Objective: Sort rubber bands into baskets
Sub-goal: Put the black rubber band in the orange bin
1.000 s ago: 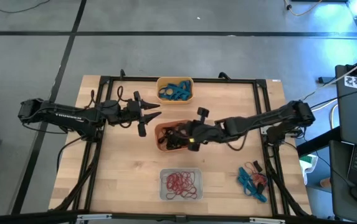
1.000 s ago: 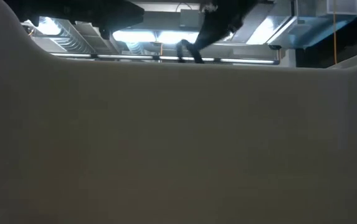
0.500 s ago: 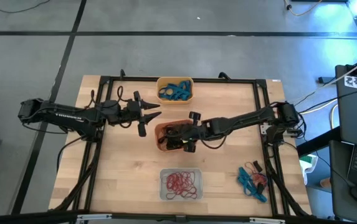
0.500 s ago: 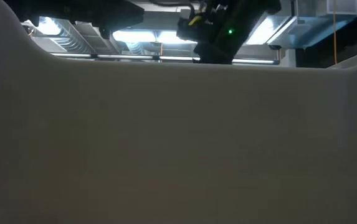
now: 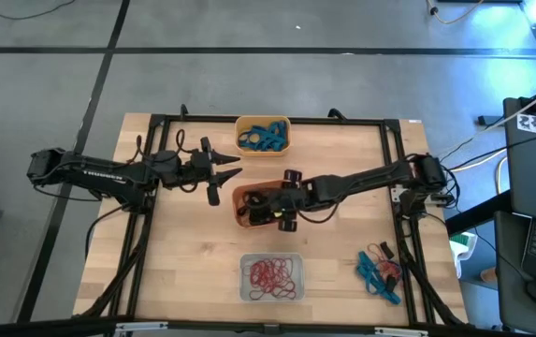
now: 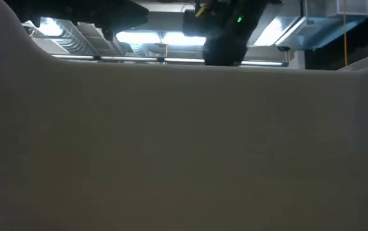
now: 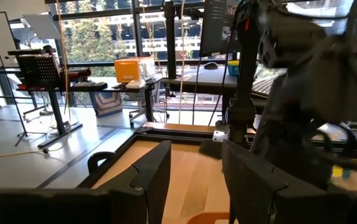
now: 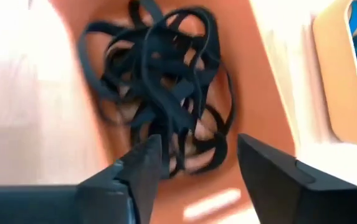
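Note:
Three baskets stand in a row down the table's middle. The yellow-orange one (image 5: 263, 136) holds blue-teal rubber bands. The red-orange one (image 5: 247, 208) holds black bands (image 8: 159, 81). The pale one (image 5: 270, 278) holds red bands. My right gripper (image 5: 282, 213) (image 8: 194, 162) hangs open, tipped downward over the red-orange basket, its fingers just above the black tangle. My left gripper (image 5: 228, 172) (image 7: 194, 180) waits level and open, above the table just left of that basket.
A loose pile of blue-teal, red and black bands (image 5: 380, 271) lies near the table's right front corner. A black frame rail (image 5: 277, 120) runs around the tabletop. The pale basket's wall (image 6: 184, 147) blocks nearly the whole low view.
My right gripper has gone down over the red-orange basket, tipping more steeply downward.

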Motion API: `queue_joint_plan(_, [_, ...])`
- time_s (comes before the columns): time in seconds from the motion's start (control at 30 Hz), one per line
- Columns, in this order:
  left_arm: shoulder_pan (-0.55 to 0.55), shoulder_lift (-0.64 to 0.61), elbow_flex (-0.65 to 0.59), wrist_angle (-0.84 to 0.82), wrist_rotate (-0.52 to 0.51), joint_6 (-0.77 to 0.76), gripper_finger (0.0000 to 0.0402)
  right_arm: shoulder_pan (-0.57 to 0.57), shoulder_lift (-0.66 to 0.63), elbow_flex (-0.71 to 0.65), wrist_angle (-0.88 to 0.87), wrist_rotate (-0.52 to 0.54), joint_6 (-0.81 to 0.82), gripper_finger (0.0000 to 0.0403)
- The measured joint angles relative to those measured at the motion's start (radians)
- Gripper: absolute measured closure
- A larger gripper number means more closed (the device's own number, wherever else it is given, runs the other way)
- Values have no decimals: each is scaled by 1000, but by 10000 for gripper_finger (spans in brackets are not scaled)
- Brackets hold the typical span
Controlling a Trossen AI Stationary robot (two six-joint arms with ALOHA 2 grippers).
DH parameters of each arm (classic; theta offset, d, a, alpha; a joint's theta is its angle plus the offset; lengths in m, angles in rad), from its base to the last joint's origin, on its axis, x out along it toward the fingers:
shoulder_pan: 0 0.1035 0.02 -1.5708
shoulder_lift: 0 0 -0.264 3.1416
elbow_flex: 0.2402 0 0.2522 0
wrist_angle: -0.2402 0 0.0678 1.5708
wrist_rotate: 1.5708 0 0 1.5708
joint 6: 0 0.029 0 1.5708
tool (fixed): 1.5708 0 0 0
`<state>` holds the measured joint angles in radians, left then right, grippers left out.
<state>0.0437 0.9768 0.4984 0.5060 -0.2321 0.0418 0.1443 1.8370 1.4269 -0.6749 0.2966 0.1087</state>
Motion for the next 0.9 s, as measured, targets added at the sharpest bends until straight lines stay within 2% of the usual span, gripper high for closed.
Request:
queue_joint_plan(0.3, [0, 0, 0, -6, 0, 10, 260, 132, -43, 69, -210, -3, 23, 178])
queue_joint_plan(0.6, [0, 0, 0, -2, 0, 9, 260, 259, -60, 69, -426, 7, 172, 178])
queue_joint_plan(0.77, [0, 0, 0, -2, 0, 9, 260, 302, -76, 63, -456, 7, 252, 178])
queue_joint_plan(0.9, [0, 0, 0, -1, 0, 8, 260, 323, -138, -3, -449, 5, 322, 178])
